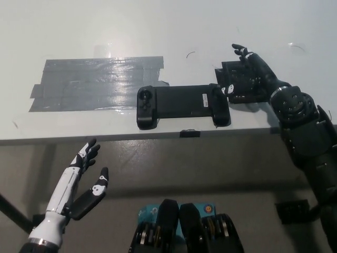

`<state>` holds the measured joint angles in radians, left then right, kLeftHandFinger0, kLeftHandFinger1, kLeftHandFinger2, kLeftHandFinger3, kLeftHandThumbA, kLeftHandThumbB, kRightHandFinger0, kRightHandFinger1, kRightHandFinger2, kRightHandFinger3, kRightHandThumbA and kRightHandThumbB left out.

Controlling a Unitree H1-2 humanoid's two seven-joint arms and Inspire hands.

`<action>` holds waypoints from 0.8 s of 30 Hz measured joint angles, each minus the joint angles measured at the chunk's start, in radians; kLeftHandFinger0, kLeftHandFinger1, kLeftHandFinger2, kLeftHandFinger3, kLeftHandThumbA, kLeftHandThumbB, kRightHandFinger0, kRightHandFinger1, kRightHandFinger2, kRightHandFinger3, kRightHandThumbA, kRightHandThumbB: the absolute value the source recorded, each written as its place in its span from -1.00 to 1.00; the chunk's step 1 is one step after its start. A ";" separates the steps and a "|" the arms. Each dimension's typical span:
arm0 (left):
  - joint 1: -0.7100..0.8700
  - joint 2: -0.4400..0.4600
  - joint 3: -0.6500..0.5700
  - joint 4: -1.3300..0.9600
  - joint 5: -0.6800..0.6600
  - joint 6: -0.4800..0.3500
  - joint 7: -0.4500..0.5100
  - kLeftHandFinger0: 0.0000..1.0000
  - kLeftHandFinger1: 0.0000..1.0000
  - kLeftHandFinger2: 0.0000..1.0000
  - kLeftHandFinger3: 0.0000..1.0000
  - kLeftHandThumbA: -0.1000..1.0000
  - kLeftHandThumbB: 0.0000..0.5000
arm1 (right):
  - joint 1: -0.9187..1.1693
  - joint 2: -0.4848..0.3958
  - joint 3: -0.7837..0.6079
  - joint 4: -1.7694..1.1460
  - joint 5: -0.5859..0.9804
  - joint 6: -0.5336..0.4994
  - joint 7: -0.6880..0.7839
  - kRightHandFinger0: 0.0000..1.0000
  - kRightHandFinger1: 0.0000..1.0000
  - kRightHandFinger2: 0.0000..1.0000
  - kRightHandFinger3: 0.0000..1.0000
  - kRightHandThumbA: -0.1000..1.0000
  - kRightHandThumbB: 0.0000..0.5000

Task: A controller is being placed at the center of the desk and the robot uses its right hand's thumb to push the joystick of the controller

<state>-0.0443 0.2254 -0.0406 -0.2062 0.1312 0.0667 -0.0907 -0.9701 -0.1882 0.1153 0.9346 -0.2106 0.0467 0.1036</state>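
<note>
Resting with fingers spread beside the long black controller [182, 105] on the white bench [158, 26], black right hand [245, 79]; white left hand [84, 182] open below.

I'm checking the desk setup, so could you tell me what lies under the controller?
The controller rests on the white desk, its left end touching grey tape. How far the tape continues beneath is hidden.

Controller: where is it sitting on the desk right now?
In the head view the controller lies near the desk's front edge, just right of the grey tape patch, with the black right hand at its right end.
</note>
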 measured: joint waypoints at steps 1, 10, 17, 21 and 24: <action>-0.001 0.000 0.000 0.000 0.000 0.000 0.000 1.00 1.00 1.00 1.00 -0.02 -0.72 | -0.004 0.001 0.000 0.002 0.000 0.000 0.000 1.00 1.00 1.00 1.00 1.00 0.60; -0.005 0.000 0.001 0.001 -0.001 0.000 0.000 1.00 1.00 1.00 1.00 -0.05 -0.72 | -0.048 0.008 -0.011 0.061 0.003 0.000 -0.002 1.00 1.00 1.00 1.00 1.00 0.75; -0.014 0.000 0.001 0.001 -0.001 0.000 0.000 1.00 1.00 1.00 1.00 -0.07 -0.74 | -0.106 0.011 -0.015 0.161 0.003 -0.017 -0.022 1.00 1.00 1.00 1.00 1.00 0.67; -0.015 0.001 0.002 0.001 -0.001 0.000 0.000 1.00 1.00 1.00 1.00 -0.07 -0.75 | -0.123 0.011 -0.021 0.236 0.004 -0.037 -0.031 1.00 1.00 1.00 1.00 1.00 0.75; -0.017 0.001 0.003 0.001 -0.001 0.001 0.000 1.00 1.00 1.00 1.00 -0.07 -0.76 | -0.125 0.011 -0.029 0.276 0.006 -0.045 -0.038 1.00 1.00 1.00 1.00 1.00 0.73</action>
<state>-0.0613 0.2268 -0.0380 -0.2050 0.1303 0.0673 -0.0908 -1.0950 -0.1769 0.0866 1.2102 -0.2050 0.0020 0.0651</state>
